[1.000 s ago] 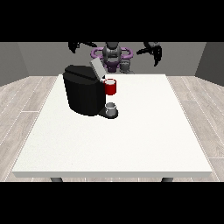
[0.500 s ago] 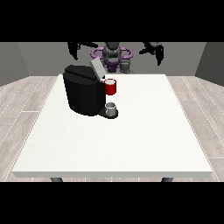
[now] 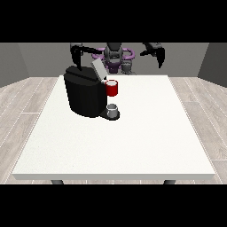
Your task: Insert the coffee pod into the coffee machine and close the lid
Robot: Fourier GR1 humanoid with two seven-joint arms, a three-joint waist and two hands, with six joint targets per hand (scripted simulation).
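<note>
The hand at the view's left [image 3: 78, 56] hung just above the black coffee machine [image 3: 84, 92], fingers pointing down, holding nothing. The hand at the view's right [image 3: 158, 52] hovered well apart, likewise unoccupied. No writing was legible.

Even, soft light; you get no glare on the white table [image 3: 133, 146]. The coffee machine [image 3: 84, 95] reads as a near-flat black mass, with only a faint shadow at its base. Floor is pale wood-look planks and walls are grey. No edge distortion visible.
</note>
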